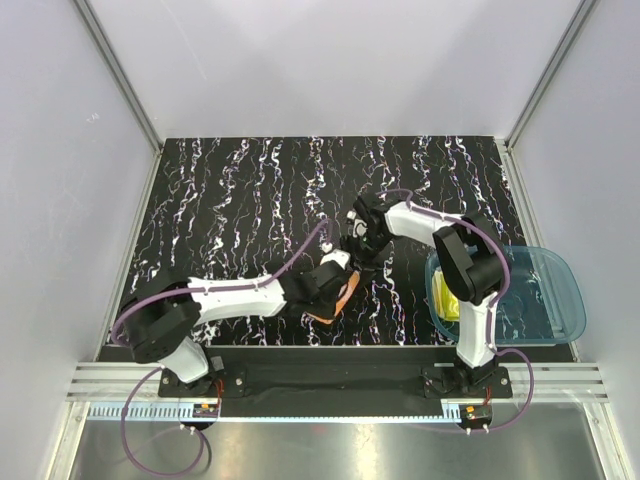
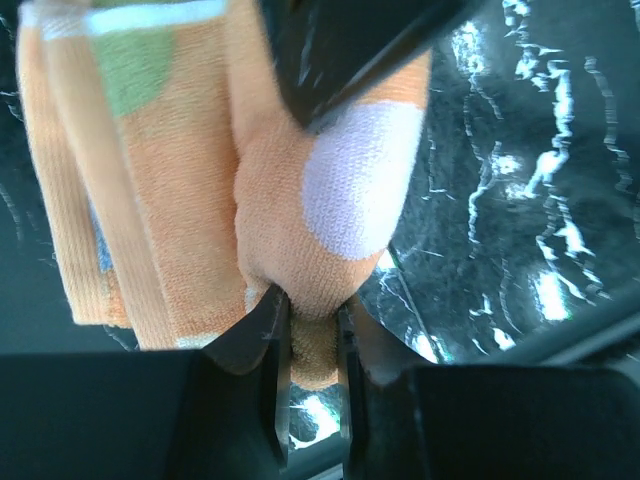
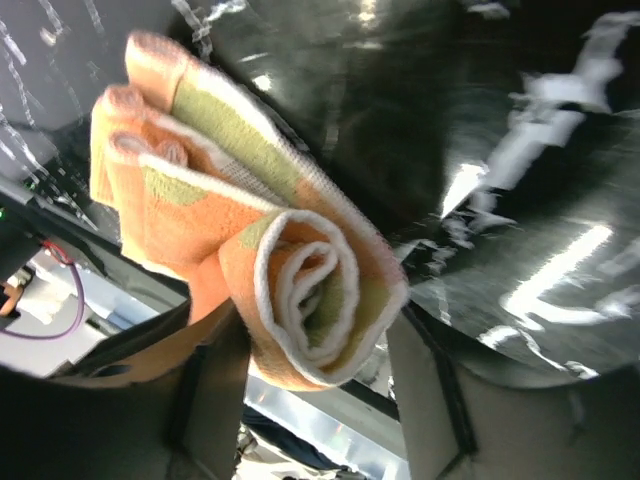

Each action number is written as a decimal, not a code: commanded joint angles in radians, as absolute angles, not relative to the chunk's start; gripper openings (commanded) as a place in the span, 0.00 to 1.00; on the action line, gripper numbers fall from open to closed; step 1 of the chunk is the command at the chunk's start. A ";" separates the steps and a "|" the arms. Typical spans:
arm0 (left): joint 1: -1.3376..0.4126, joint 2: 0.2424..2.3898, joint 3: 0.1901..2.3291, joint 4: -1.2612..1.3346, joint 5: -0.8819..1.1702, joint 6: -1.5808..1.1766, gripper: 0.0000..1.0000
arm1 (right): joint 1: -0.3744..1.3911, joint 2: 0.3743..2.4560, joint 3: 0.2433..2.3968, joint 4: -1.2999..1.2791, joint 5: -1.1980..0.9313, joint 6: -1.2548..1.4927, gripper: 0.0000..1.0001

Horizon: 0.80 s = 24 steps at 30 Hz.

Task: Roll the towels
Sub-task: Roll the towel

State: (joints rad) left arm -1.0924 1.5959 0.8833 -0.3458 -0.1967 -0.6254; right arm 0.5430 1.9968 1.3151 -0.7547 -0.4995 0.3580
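The soft, floppy orange towel wants pinching at its rolled end: left gripper clamps it, right gripper stands apart around the roll.

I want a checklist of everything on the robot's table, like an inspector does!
Surface: black marbled table, bare at the back.
Job's things: orange towel partly rolled, a spiral showing at one end, held at the table's middle; yellow towel lies in the tray.
Clutter: translucent blue tray at the right edge.
Grippers: left gripper pinches a fold of the orange towel; right gripper has its fingers either side of the rolled end, contact unclear.
Cables: purple cable loops along each arm and down past the bases.
Surroundings: pale walls on three sides, metal rail in front.
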 commanded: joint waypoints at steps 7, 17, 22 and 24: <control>-0.993 1.526 0.741 -0.230 0.118 -0.675 0.00 | 0.477 1.944 1.443 -0.887 -0.350 0.318 0.67; -0.871 1.483 0.671 -0.106 0.389 -0.753 0.00 | 0.472 1.804 1.441 -0.910 -0.307 0.342 0.77; -0.792 1.451 0.562 0.061 0.526 -0.854 0.00 | 0.472 1.654 1.286 -0.737 -0.391 0.396 0.77; -0.767 1.447 0.535 0.089 0.549 -0.865 0.00 | 0.472 1.611 1.221 -0.633 -0.458 0.446 0.77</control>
